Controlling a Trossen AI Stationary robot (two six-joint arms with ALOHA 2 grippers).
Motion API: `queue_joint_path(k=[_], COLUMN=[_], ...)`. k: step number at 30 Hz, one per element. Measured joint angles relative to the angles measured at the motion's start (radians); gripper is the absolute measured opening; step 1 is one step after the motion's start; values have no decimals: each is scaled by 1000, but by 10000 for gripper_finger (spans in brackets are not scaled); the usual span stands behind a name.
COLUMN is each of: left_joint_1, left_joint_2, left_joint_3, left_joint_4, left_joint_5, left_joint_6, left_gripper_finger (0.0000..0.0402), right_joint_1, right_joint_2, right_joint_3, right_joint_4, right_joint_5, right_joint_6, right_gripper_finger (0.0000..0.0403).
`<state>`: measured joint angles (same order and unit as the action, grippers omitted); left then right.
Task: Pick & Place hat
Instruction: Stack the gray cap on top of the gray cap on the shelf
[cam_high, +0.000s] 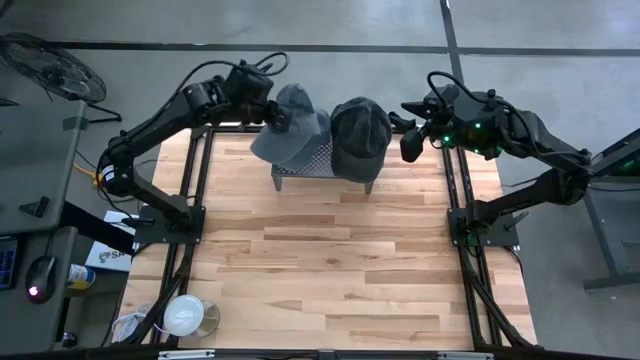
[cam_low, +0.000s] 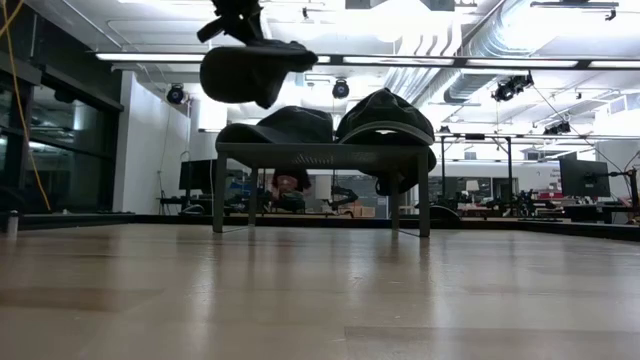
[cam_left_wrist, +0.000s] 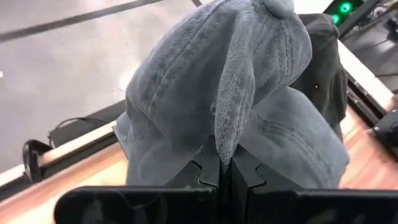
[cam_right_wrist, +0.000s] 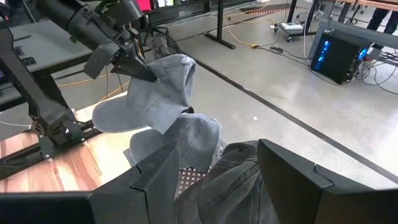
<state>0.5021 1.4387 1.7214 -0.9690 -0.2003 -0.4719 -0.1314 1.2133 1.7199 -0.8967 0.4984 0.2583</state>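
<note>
Bare wooden worktop fills the near ground in the low view, nothing on it until the small metal stand near the far edge. On that stand sit two caps side by side: a grey one towards the left and a dark cap towards the right, its brim drooping over the stand's rim.

Up above them, the action. Left tool is pinched tight on a fold of a lighter grey hat, holding it clear in the air over the left end of the stand, touching nothing below. See how the crown hangs and creases around the pinch? Soft, light fabric, no stiffness except in the brim, so it should sag and swing rather than slip. A grip on a gathered fold of the crown looks secure enough; the brim would be the firmer handle for setting it down flat.

Right tool waits just beyond the stand's right end, near the dark cap, fingers spread apart and empty.
</note>
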Motion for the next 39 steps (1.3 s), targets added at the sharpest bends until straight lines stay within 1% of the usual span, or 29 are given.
queue_joint_path(k=[4,7,16,35,39], left_joint_1=[28,30,28,27,25], left_joint_2=[5,34,116,211,228], left_joint_3=[0,1,0,-1,-2], left_joint_4=[5,27,36,47,29], left_joint_5=[40,67,-34,-41,-27], left_joint_6=[-20,-5,-14,-12,-22], left_gripper_finger=[0,0,0,0,0], right_joint_1=[0,0,0,0,0], right_joint_2=[0,0,0,1,1], right_joint_3=[0,0,0,0,-1], right_joint_4=[0,0,-1,-1,-1], right_joint_5=[0,0,3,5,4], right_joint_6=[0,0,2,7,7], right_gripper_finger=[209,209,209,209,209])
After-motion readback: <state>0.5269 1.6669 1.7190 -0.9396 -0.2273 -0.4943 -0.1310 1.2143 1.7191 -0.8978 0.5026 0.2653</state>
